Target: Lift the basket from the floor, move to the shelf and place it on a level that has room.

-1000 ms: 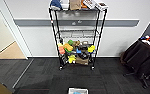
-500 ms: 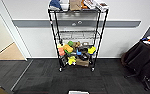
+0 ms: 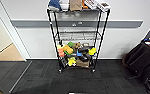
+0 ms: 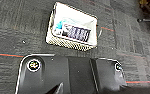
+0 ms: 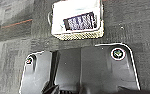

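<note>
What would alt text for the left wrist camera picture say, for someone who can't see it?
A small cream-white basket with woven sides sits on the dark grey carpet floor, holding a flat packet with a dark striped panel. Below it in the frame is the robot's own wide dark plate with round corner fittings.

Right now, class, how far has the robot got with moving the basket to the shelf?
Nothing looks done yet. The basket sits on the carpet floor, not lifted, with a packet lying inside it. In hand: both wrist cameras look down on it. Left: lifting it, reaching the shelf, and placing it on the second-from-top level, which has room.
</note>
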`<state>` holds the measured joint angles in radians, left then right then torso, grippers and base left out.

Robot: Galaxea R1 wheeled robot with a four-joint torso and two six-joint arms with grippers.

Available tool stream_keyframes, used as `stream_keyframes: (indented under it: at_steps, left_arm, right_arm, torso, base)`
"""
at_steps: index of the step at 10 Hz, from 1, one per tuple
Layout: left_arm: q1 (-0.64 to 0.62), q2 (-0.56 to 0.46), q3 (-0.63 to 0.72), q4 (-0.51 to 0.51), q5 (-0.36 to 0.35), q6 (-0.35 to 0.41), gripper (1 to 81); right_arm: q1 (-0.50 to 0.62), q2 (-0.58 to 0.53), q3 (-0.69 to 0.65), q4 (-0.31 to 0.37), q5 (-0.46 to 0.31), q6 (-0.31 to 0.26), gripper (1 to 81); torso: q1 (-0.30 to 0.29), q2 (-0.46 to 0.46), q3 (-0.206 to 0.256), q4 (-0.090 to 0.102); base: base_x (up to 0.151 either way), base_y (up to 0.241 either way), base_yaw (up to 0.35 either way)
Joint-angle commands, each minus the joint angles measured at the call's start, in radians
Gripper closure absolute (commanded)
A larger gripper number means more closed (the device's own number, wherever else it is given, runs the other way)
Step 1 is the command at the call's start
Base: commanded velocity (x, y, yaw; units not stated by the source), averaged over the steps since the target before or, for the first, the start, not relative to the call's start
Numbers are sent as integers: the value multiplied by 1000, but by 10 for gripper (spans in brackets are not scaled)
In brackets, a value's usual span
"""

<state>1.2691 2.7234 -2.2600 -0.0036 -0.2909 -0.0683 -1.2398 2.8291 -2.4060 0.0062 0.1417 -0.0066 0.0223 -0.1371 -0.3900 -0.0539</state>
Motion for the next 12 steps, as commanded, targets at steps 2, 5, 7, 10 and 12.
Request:
stream_keyframes:
  at_steps: [2, 5, 7, 10, 12]
  left_arm:
    - [-47, -16, 11, 13, 47, 1, 10]
    - [-44, -14, 14, 13, 52, 1, 10]
    - [-32, -4, 7, -28, 61, -5, 10]
    - [-26, -10, -1, -82, 148, -28, 10]
    - [-30, -23, 30, -82, 235, -30, 10]
  right_arm:
    - [55, -12, 4, -8, -45, -3, 10]
    - [56, -12, 2, -8, -44, -3, 10]
    - [53, -12, -4, 0, -44, 4, 10]
    - [33, 8, -24, 3, -44, 4, 10]
    - [22, 9, -28, 6, -44, 7, 10]
  torso:
    - [0, 0, 0, 0]
    - [0, 0, 0, 0]
    - [0, 0, 0, 0]
    - [0, 0, 0, 0]
    - [64, -100, 0, 0]
  base:
    - [32, 0, 0]
    - [0, 0, 0]
    - [0, 0, 0]
    - [0, 0, 0]
    - [0, 0, 0]
